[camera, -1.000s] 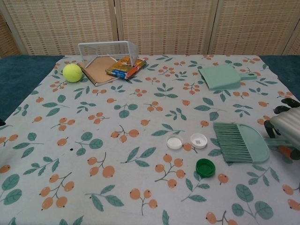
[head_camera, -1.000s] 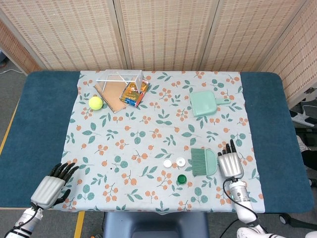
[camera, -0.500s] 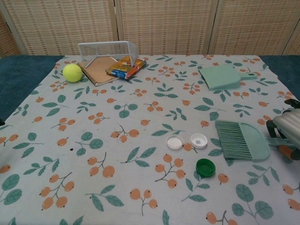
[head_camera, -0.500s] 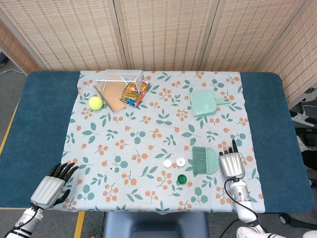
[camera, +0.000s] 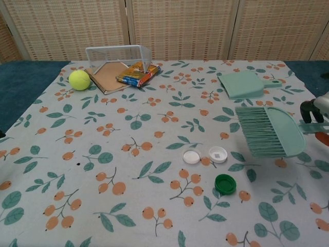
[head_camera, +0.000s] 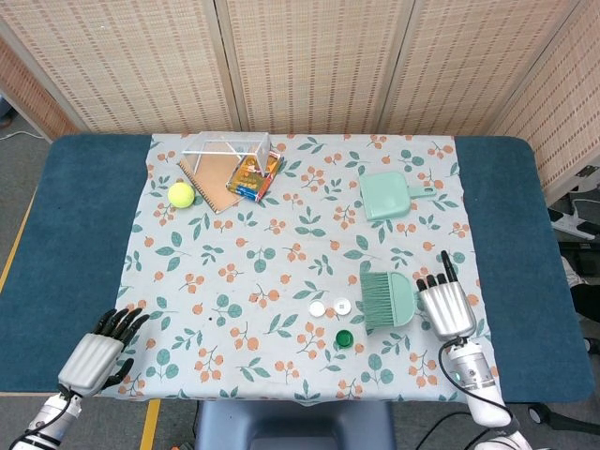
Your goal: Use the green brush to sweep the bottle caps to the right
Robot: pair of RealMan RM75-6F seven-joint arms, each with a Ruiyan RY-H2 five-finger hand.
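Bottle caps sit near the middle of the counter, toward the near edge: two white caps [camera: 191, 157] [camera: 218, 154] side by side and a green cap [camera: 225, 183] just nearer and to their right. That puts them left of your brush, which is the wrong side for a rightward sweep.

Starting at the far left, your left hand [head_camera: 97, 352] rests at the near corner, fingers loosely spread, holding nothing and well apart from the work; it has no part in this.

Further right, the green brush [camera: 269, 131] hangs clear of the cloth, bristles pointing left toward the caps. Your right hand [head_camera: 443, 307] grips its handle, which shows best in the chest view. I judge the lift is there so you can carry the bristles over the caps, set them down on their left and draw back right.
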